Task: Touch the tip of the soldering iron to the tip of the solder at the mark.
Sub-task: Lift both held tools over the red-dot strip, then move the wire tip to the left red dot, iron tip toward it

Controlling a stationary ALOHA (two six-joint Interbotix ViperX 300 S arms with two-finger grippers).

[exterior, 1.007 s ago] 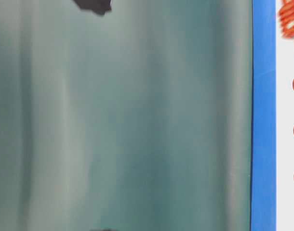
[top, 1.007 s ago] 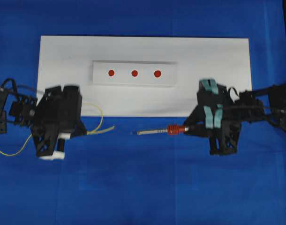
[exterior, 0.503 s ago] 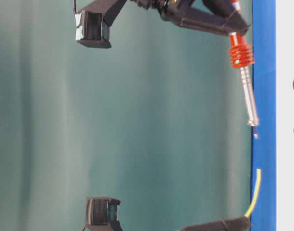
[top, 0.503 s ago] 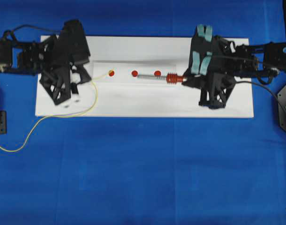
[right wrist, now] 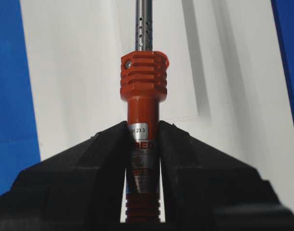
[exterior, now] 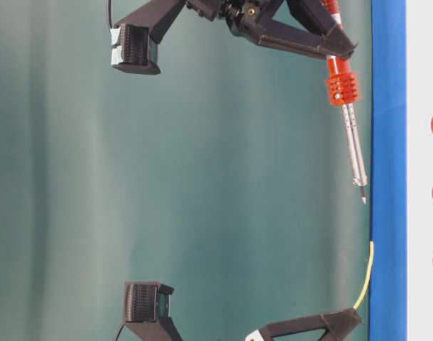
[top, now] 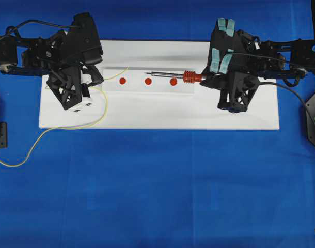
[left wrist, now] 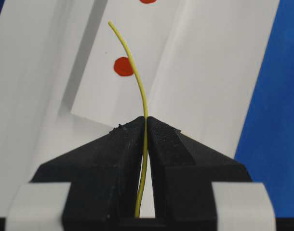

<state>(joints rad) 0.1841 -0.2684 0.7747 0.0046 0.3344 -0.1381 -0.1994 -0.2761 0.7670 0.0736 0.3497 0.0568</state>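
Two black grippers work over one landmark, the small raised white strip point(top: 147, 81) bearing three red dots, which lies on a larger white rectangular board point(top: 157, 116) surrounded by broad bare blue cloth point(top: 157, 191). Left of the strip, the left gripper point(left wrist: 146, 126) pinches the thin yellow solder wire point(left wrist: 132, 67), whose tip hangs near the strip's leftmost dot. Right of it, the right gripper point(right wrist: 143, 132) clamps the red-orange ribbed soldering iron point(top: 174, 76); its dark tip hangs above the middle dot, apart from the solder.
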